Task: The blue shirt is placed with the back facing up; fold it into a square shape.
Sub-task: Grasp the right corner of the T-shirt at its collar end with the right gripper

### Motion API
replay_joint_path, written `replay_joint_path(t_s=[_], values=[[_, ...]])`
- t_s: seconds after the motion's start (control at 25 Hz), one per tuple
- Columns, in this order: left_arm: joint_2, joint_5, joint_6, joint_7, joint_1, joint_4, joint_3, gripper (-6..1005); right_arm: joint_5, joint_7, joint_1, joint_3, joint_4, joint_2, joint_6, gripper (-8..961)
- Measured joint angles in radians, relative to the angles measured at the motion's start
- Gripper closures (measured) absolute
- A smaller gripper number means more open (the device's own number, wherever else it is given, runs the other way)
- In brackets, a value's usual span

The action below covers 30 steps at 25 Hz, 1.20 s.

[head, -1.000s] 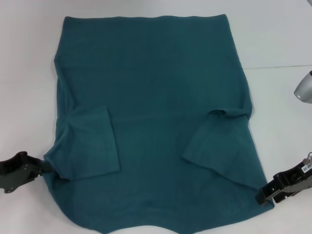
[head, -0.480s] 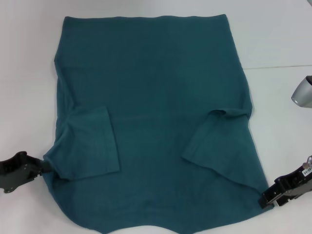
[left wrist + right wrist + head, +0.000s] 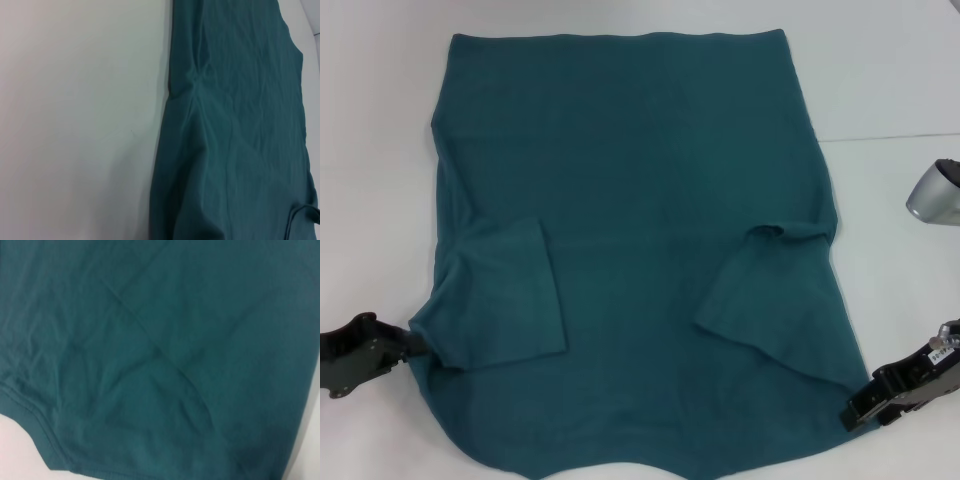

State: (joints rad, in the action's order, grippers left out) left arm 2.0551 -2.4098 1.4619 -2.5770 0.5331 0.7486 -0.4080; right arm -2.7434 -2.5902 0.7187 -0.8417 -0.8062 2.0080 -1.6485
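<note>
Blue shirt (image 3: 640, 250) lies flat on the white table (image 3: 890, 90), plain side up, hem at the far edge, collar end nearest the robot and partly cut off by the frame bottom. Both sleeves are folded inward onto the body: left sleeve (image 3: 510, 295) sits as a flat rectangular flap, right sleeve (image 3: 760, 290) as an angled flap with a small bunched fold at its top. Left gripper (image 3: 410, 343) is low at the shirt's near-left edge, tip touching the cloth right where the edge pulls into a small point; looks pinched onto the fabric there, though the fingertips themselves are mostly hidden by cloth. Right gripper (image 3: 855, 408) is at the near-right corner of the shirt, its black tip against the cloth edge; it's not clamped, though can't tell how far open it is. Left wrist view shows the shirt's side edge (image 3: 170, 100) running along bare table with creases radiating from one gathered spot; no fingers visible. Right wrist view is almost filled with shirt fabric (image 3: 165, 350), with a diagonal crease and a stitched hem edge (image 3: 30, 415) over a sliver of table; no fingers visible. A grey metallic object (image 3: 932, 190) shows at the right edge of the head view, well apart from the shirt.
</note>
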Motion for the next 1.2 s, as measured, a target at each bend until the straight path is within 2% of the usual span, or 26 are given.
replay_joint_path(t_s=[0.44, 1.12, 1.2], values=[[0.001, 0.0, 0.0, 0.0, 0.003, 0.0, 0.0, 996, 0.009, 0.004, 0.025, 0.003, 0.015, 0.013, 0.02, 349], [-0.001, 0.009, 0.001, 0.0, 0.003, 0.0, 0.0, 995, 0.044, 0.004, 0.044, 0.001, 0.03, 0.014, 0.027, 350], [-0.001, 0.009, 0.003, 0.0, 0.004, 0.0, 0.0, 996, 0.045, 0.004, 0.044, 0.001, 0.027, 0.014, 0.022, 433]])
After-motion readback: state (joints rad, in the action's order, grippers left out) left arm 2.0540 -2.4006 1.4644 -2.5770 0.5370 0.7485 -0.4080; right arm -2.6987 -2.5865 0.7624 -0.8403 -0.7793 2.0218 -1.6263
